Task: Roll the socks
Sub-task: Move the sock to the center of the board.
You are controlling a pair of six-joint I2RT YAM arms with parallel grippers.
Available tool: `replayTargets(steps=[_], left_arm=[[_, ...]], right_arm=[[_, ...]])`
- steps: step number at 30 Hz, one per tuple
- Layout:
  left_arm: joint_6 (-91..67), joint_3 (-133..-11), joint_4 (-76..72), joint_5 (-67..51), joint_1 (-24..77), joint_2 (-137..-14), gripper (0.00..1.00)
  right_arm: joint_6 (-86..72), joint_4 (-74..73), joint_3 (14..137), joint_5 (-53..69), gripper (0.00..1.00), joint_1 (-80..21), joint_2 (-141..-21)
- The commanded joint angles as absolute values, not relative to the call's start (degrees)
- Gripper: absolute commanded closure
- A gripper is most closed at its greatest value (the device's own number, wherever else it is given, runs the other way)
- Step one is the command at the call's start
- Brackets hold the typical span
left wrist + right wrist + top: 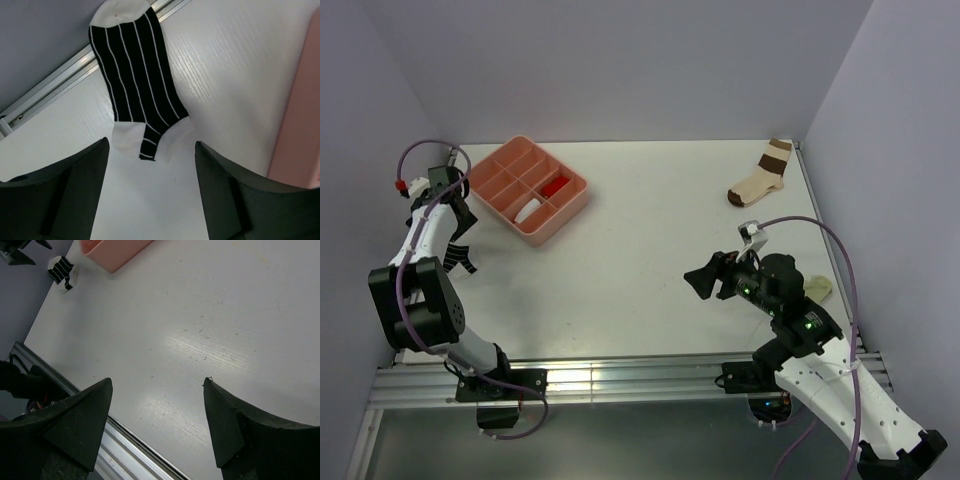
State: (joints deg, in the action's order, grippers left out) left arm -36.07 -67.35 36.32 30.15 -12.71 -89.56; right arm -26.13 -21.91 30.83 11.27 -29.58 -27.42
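The black-and-white thin-striped sock (pixel 135 80) lies flat on the table just beyond my left gripper (pixel 152 155), which is open and empty, with the sock's white cuff end close to the fingertips. In the top view the sock (pixel 460 258) lies left of the pink tray, under the left gripper (pixel 462 222). It also shows far off in the right wrist view (pixel 62 272). A white sock bundle (pixel 528 212) and a red-ended bundle (pixel 556 186) sit in compartments of the pink tray (pixel 495 165). My right gripper (pixel 705 280) is open and empty above bare table, as the right wrist view (pixel 157 385) shows.
The pink tray's wall (pixel 300 125) is right of the left gripper. A cream sock with broad brown bands (pixel 760 180) lies at the back right. A pale yellowish lump (pixel 817 288) sits by the right arm. The table's metal rail (pixel 130 445) runs along the near edge.
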Motion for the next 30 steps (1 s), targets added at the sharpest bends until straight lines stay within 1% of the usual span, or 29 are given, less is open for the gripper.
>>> replayTargets(steps=[1, 6, 8, 10, 11, 13, 14, 17, 20, 25, 28, 30], left_arm=[[-36.4, -67.1, 31.4, 27.2, -14.0, -93.3, 0.28], [-35.9, -66.9, 31.6, 22.9, -15.5, -101.2, 0.36], [-36.4, -66.7, 32.4, 21.1, -15.5, -103.1, 0.37], [-37.8, -65.9, 33.3, 19.0, -15.5, -105.1, 0.42], [-37.8, -65.5, 33.6, 18.0, -15.5, -105.6, 0.42], [-38.9, -64.5, 34.7, 16.6, -15.4, -106.6, 0.46], [-39.2, -64.0, 34.7, 15.0, -15.4, -106.5, 0.47], [-40.1, -61.3, 34.0, 12.4, -15.4, -105.4, 0.55], [-41.9, -59.0, 34.6, 8.0, -15.1, -104.2, 0.58], [-46.4, -52.7, 34.4, 2.4, -11.4, -99.1, 0.59], [-51.3, -48.7, 33.3, -1.1, -6.8, -95.9, 0.59], [-55.6, -46.3, 32.4, -2.5, -1.2, -94.0, 0.59]], right_arm=[[-24.8, -23.2, 31.9, 12.1, 0.20, -29.3, -27.2], [-24.6, -22.9, 32.3, 11.3, 0.20, -29.3, -28.2], [-24.8, -22.3, 32.4, 11.9, 0.21, -29.3, -28.4], [-24.9, -22.1, 32.0, 11.6, 0.21, -29.3, -28.2], [-24.9, -22.1, 32.0, 11.6, 0.21, -29.3, -28.2], [-24.9, -22.3, 31.5, 10.8, 0.21, -29.3, -27.6], [-24.9, -22.4, 31.3, 10.6, 0.21, -29.3, -27.3], [-25.0, -22.5, 30.9, 9.8, 0.21, -29.3, -25.7], [-24.9, -22.7, 31.1, 9.1, 0.21, -29.3, -24.8], [-24.4, -23.1, 31.8, 7.8, 0.21, -29.2, -24.4], [-24.3, -22.8, 32.1, 7.6, 0.21, -29.3, -24.1], [-24.3, -22.5, 32.4, 7.5, 0.21, -29.3, -24.1]])
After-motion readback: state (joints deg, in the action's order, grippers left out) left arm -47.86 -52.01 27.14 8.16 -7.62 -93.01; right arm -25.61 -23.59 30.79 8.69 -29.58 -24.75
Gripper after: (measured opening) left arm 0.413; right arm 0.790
